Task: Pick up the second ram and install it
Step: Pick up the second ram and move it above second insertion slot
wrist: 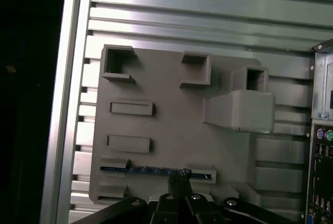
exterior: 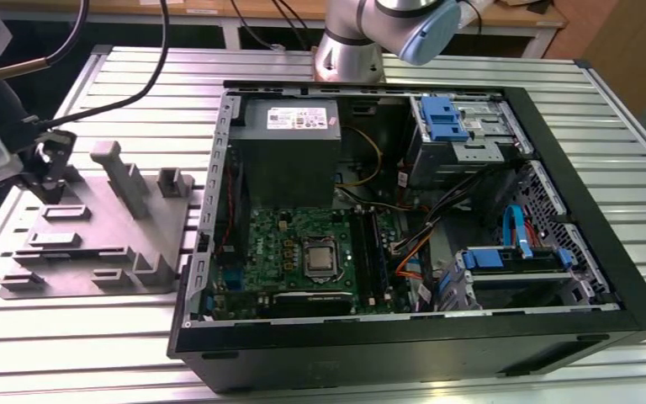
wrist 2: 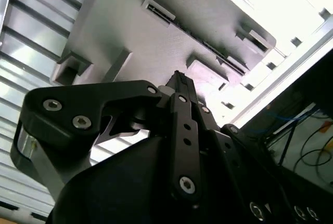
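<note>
The second ram (wrist: 151, 170) stands on its long edge in a holder along one side of the grey plastic tray (wrist: 171, 130), a thin dark strip with a bluish sheen. My gripper (wrist: 179, 178) is nearer one end of that strip, its fingers together with nothing visible between them. I cannot tell whether the tips touch the ram. In the second wrist view the gripper (wrist 2: 178, 78) hangs over the tray (wrist 2: 119, 26). In the exterior view the gripper (exterior: 50, 181) is at the far left, over the tray's (exterior: 98, 231) back left corner.
An open black PC case (exterior: 592, 278) lies to the exterior view's right of the tray, with the motherboard (exterior: 289, 244), CPU socket (exterior: 320, 257) and memory slots (exterior: 377, 252) exposed. A power supply (exterior: 289, 118), blue drive cages (exterior: 444, 118) and cables fill the case. Everything rests on a slatted metal table (exterior: 76, 353).
</note>
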You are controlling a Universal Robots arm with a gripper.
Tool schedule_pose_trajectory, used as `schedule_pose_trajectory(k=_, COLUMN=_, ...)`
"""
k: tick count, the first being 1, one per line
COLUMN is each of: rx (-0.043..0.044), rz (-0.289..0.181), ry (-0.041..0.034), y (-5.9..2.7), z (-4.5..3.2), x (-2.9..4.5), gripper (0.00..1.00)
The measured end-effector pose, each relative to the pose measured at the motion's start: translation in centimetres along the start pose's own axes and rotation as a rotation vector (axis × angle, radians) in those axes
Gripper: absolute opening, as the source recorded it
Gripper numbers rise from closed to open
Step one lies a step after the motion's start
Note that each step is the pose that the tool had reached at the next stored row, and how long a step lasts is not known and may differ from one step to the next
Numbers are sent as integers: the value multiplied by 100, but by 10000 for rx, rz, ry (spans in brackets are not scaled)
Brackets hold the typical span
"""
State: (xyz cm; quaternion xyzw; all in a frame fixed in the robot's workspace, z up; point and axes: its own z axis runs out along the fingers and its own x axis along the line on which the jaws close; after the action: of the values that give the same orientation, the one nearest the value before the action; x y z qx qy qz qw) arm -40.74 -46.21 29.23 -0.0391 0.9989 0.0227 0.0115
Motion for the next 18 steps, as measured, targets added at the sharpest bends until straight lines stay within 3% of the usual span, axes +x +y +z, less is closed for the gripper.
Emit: schedule_pose_trajectory(k=18, rx=-81, rz=-3278, ry=145, y=-4, z=89, x=2, gripper=10)
